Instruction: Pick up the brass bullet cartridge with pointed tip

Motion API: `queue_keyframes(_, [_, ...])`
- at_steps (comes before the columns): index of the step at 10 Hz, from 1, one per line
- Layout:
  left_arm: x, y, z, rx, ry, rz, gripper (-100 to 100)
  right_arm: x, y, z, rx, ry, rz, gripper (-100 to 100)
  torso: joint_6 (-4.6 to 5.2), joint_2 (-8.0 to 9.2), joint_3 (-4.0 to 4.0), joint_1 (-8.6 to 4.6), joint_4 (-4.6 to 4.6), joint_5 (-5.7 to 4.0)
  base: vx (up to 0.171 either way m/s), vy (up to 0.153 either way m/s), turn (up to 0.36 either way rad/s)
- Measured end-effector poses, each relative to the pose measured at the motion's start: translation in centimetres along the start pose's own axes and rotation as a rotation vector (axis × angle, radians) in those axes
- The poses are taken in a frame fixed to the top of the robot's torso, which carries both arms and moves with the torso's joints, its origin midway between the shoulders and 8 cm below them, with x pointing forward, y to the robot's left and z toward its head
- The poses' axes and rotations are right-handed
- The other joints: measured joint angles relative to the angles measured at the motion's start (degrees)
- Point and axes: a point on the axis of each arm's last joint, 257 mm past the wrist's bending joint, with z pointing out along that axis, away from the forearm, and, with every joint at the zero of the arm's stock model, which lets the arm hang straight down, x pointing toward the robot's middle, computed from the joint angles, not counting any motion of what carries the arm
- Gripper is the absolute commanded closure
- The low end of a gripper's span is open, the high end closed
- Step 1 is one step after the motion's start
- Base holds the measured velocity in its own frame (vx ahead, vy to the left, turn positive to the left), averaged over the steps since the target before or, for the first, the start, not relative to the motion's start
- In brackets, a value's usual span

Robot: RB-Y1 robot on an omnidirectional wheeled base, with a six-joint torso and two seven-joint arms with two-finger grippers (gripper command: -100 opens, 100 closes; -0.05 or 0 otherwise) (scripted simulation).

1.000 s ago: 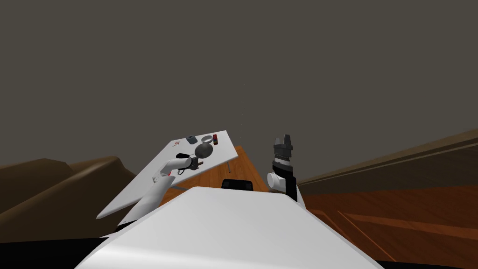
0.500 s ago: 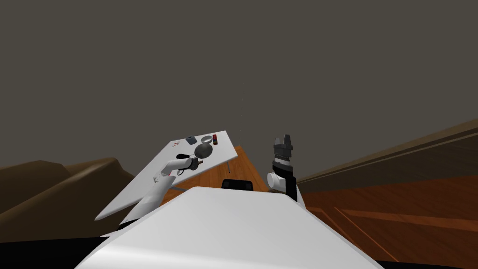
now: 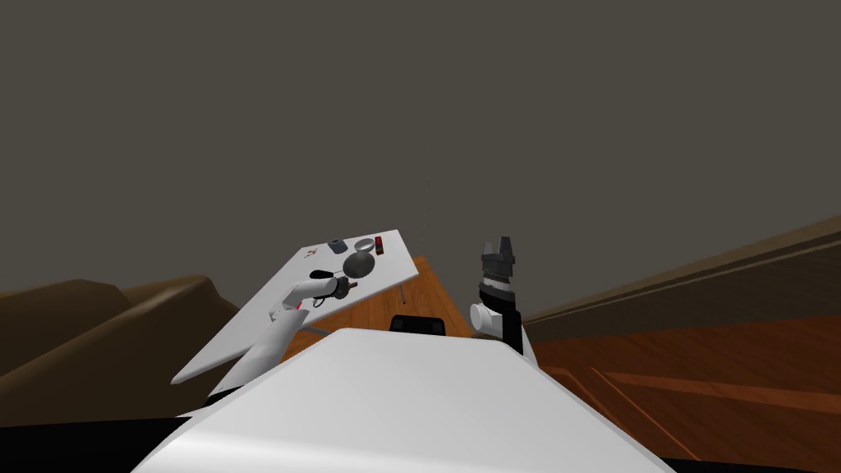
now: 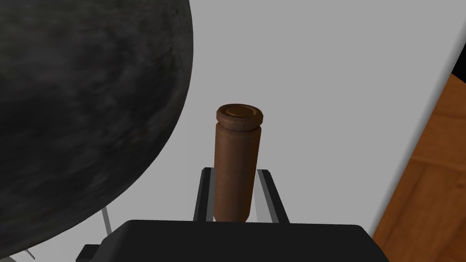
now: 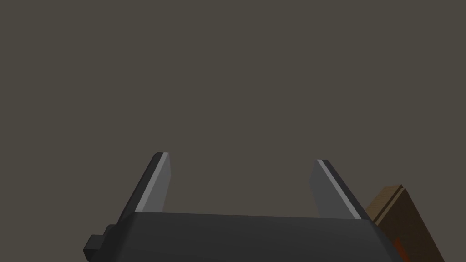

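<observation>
Left gripper (image 4: pixel 235 171) clamps brown cartridge (image 4: pixel 237 145) beside dark bowl (image 4: pixel 82 113).

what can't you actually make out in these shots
- Left wrist view: the tip end of the cartridge is hidden behind the dark body of the left claw.
- Left wrist view: the dark round object is cut off by the picture's edges; I cannot tell what it is.
- Head view: the small items at the far end of the table are too small to name.
- Both views: whether the cartridge is lifted off the table is unclear.
</observation>
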Motion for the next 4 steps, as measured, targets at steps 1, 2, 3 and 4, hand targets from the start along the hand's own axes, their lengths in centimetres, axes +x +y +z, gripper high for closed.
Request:
queue_keyframes(1, [0.18,-0.04,-0.36,-0.001,0.002,0.005,100,0.00,0.00,0.00,0.000,0.000,0.000,0,0.02,-0.01,-0.01,-0.02,0.00,0.01,0.013,-0.006,0.053])
queue_keyframes(2, [0.37,-0.04,-0.71,-0.003,0.004,0.011,100,0.00,0.00,0.00,0.000,0.000,0.000,0,0.03,-0.01,-0.01,-0.03,0.00,0.01,0.012,-0.003,0.042])
queue_keyframes(3, [0.57,-0.10,-1.03,-0.003,0.007,0.015,100,0.00,0.00,0.00,0.000,0.000,0.000,0,0.04,-0.01,-0.01,-0.02,0.00,0.00,0.005,-0.001,0.007])
queue_keyframes(4, [0.59,-0.09,-1.07,-0.004,0.006,0.015,0,0.00,0.00,0.00,0.000,0.000,0.000,0,0.05,-0.01,-0.01,0.00,0.00,0.02,0.000,0.000,0.000])
